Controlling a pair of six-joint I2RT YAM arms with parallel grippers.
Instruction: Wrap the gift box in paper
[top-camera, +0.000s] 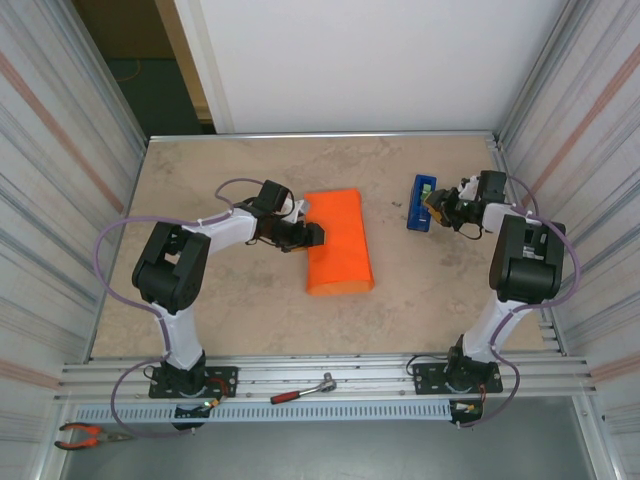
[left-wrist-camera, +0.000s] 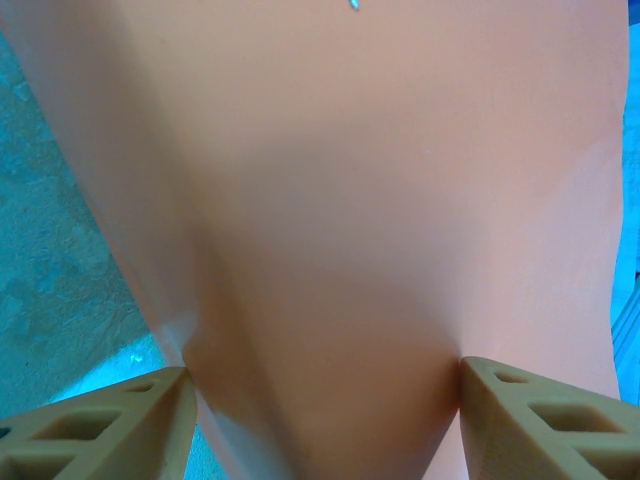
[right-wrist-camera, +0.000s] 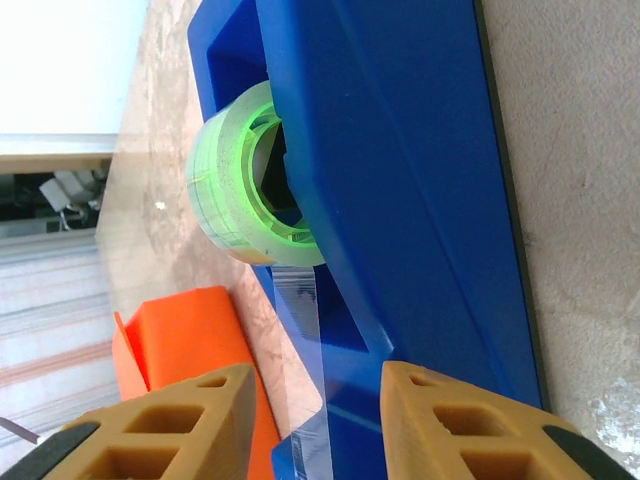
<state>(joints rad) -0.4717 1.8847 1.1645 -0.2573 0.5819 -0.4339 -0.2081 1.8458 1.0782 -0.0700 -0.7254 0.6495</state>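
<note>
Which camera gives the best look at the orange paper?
The top camera: the paper lies whole, folded over, mid-table. The left wrist view has it close up between the fingers; the right wrist view catches one corner.

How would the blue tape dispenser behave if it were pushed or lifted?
The tape dispenser looks like moulded plastic, so probably stiff. Resting long and low on the table, it should slide rather than roll. Its clear tape strip is likely floppy and sticky.
</note>
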